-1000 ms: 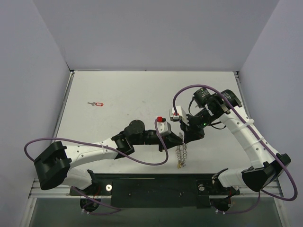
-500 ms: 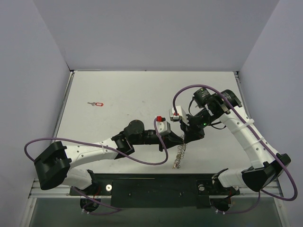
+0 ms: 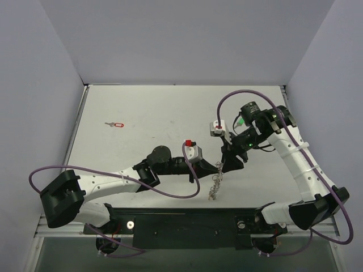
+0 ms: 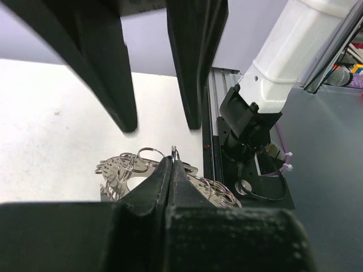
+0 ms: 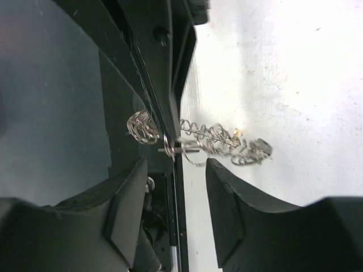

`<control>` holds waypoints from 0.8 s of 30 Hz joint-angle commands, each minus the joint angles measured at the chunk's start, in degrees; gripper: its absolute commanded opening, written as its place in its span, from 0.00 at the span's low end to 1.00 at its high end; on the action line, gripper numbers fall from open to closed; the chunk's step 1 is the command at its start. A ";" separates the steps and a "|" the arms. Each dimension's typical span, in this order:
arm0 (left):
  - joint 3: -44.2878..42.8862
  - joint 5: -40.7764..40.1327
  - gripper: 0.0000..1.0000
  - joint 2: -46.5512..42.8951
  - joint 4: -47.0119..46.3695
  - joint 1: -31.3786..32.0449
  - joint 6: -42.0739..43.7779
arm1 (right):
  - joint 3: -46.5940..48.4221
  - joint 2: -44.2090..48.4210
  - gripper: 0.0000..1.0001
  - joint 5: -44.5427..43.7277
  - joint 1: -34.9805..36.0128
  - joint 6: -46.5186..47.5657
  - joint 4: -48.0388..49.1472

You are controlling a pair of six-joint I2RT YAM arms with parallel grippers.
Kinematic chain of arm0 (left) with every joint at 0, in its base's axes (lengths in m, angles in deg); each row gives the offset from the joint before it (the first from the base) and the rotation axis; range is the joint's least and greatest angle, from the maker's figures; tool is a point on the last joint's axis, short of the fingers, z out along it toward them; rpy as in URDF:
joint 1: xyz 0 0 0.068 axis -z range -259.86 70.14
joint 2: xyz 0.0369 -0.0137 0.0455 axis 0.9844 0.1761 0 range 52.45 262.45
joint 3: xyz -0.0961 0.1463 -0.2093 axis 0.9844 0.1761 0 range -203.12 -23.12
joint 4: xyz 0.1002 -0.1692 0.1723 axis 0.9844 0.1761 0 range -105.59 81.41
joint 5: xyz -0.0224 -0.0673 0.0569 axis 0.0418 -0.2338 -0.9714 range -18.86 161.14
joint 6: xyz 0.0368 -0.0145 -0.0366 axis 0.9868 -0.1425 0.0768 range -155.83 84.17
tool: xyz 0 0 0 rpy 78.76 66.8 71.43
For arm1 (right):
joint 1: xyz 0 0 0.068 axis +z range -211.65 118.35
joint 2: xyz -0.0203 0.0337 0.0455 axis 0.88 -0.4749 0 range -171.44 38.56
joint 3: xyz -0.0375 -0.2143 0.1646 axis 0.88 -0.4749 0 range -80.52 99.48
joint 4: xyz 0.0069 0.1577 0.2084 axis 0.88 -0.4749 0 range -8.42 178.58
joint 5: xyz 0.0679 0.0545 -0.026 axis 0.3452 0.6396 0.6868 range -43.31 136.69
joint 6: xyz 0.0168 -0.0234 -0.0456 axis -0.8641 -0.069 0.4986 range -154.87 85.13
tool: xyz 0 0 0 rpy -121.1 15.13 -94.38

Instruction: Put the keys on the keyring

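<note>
The keyring is a bunch of silver rings and pieces dangling like a chain just above the table. My left gripper is shut on one ring at its top. In the left wrist view the jaws pinch a thin ring, and the bunch spreads out behind them. My right gripper is open and holds nothing, right beside the left fingertips. In the right wrist view its gripper straddles the keyring without touching it. A silver key with a red head lies far left on the table.
The black base rail runs along the table's near edge, just below the hanging keyring. Purple cables loop off both arms. Grey walls close in the table on the left, the back and the right.
The right arm's wrist has swung up and to the right while its gripper stays by the keyring. The left arm has hardly moved, and the dangling bunch has swung a little left.
</note>
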 commanded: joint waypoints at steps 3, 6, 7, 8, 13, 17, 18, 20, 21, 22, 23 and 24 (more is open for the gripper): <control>7.85 -7.20 0.00 -6.67 -21.37 -1.20 -10.66 | -2.15 5.05 0.44 16.20 -10.17 -5.68 1.81; 10.85 -10.82 0.00 -7.20 -30.62 -1.55 -17.69 | -6.38 8.03 0.44 20.69 -12.02 -12.72 9.02; 11.73 -12.57 0.00 -6.94 -34.91 -1.56 -18.76 | -8.91 8.74 0.44 22.36 -12.11 -16.66 13.21; 12.00 -13.28 0.00 -6.85 -36.78 -1.56 -20.86 | -9.90 9.79 0.44 22.72 -12.11 -18.70 15.17; 11.74 -17.68 0.00 -5.80 -43.64 -1.64 -26.15 | -11.58 10.33 0.43 23.52 -12.11 -23.90 21.43; 11.47 -20.67 0.00 -4.30 -46.01 -1.82 -29.75 | -8.25 8.66 0.41 25.98 -12.37 -26.09 21.43; 11.56 -21.72 0.00 -3.78 -47.68 -1.82 -30.89 | -7.45 8.40 0.41 25.80 -12.37 -26.54 21.43; 11.65 -23.21 0.00 -2.81 -50.14 -1.82 -32.56 | -5.52 7.87 0.41 26.15 -12.73 -28.12 21.52; 11.65 -23.48 0.00 -2.46 -51.02 -1.82 -33.09 | -4.38 7.43 0.41 26.33 -12.99 -29.17 21.43; 11.56 -24.35 0.00 -1.85 -51.82 -1.82 -33.80 | -3.93 7.25 0.41 26.59 -12.99 -29.79 21.60; 11.47 -24.62 0.00 -1.75 -52.26 -1.82 -34.06 | -2.97 6.99 0.41 26.86 -12.99 -30.49 21.52; 11.12 -24.97 0.00 -1.23 -52.70 -1.82 -34.33 | -2.87 6.73 0.41 27.29 -12.99 -30.84 21.60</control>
